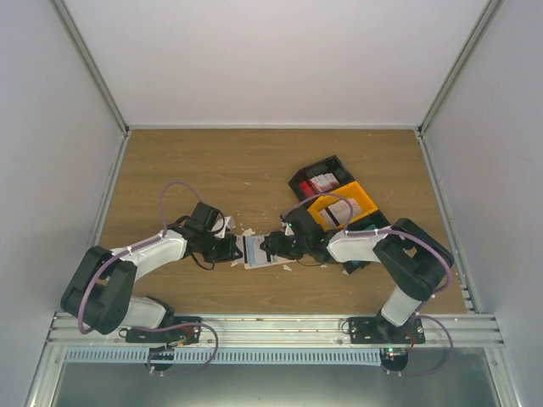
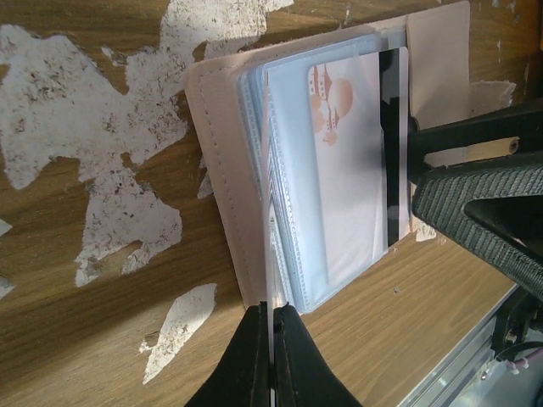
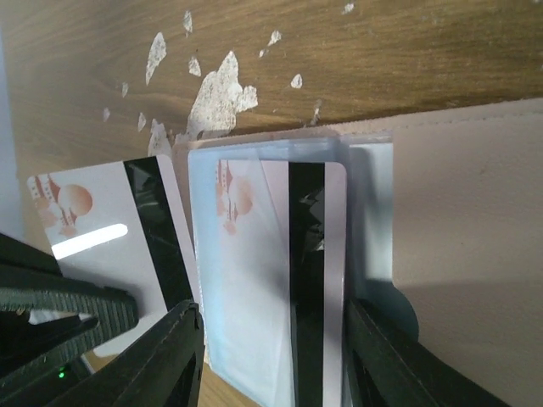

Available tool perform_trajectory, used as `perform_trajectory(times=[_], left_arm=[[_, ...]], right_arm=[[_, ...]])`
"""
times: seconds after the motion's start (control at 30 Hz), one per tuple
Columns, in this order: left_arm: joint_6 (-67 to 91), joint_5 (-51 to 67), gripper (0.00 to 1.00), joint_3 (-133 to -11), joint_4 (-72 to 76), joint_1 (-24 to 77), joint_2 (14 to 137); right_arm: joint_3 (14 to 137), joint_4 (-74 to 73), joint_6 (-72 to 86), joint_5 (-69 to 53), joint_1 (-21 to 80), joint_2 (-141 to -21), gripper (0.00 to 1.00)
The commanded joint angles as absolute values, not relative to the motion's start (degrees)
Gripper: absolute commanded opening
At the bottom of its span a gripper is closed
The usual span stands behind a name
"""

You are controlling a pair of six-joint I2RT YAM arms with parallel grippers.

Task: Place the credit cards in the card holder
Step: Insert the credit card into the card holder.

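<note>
1. Slipping back out is the main risk. The white card point(image 2: 356, 170), marked with a black stripe and an orange emblem, seems only partly seated in a clear sleeve. Its striped edge shows past the sleeve stack, so probably only friction holds it.
2. The right gripper point(image 3: 273, 326) is open, with one finger on either side of that card and nothing in its grasp. An angled push from here could buckle the card or crumple the thin sleeve instead of seating it.
3. The left gripper point(image 2: 271, 365) is clamped tight on the edge of a second white striped card and holds it upright. If that slick card slips free, it may fall. A hard shove could also drag the whole card holder point(image 2: 216, 170) across the table point(image 1: 212, 161).
4. The card holder lies open on the wood near the front middle, between the two grippers. It is beige outside with stitched edges and has pale bluish clear sleeves inside.
5. The second white striped card point(image 3: 102, 246) shows in the left gripper.
6. White scraps point(image 2: 85, 102) litter the wood around the holder.
</note>
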State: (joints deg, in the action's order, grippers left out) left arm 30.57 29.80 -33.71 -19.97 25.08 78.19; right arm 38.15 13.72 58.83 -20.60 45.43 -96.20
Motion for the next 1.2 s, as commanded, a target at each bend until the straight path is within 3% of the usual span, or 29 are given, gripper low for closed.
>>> perform_trajectory(times=[0.0,0.37,0.63,0.83,1.17], left_arm=[[31.07,30.93,0.0,-32.69,-18.56,25.48,79.15],[31.24,31.21,0.0,-32.87,-17.92,25.48,79.59],[31.79,28.17,0.0,-33.48,-19.2,25.44,78.12],[32.35,26.98,0.0,-33.81,-20.13,25.48,77.37],[32.43,29.52,0.0,-34.15,-19.95,25.49,80.42]], right_arm=[[43.57,0.81,54.48,-12.65,48.08,-97.67,0.45],[52.98,-9.47,48.21,-5.07,52.9,-101.52,0.44],[57.09,-17.3,44.65,4.38,52.65,-99.83,0.54],[58.85,-16.34,42.05,3.24,51.56,-102.16,0.55],[61.95,-15.79,38.45,1.1,51.64,-106.31,0.35]])
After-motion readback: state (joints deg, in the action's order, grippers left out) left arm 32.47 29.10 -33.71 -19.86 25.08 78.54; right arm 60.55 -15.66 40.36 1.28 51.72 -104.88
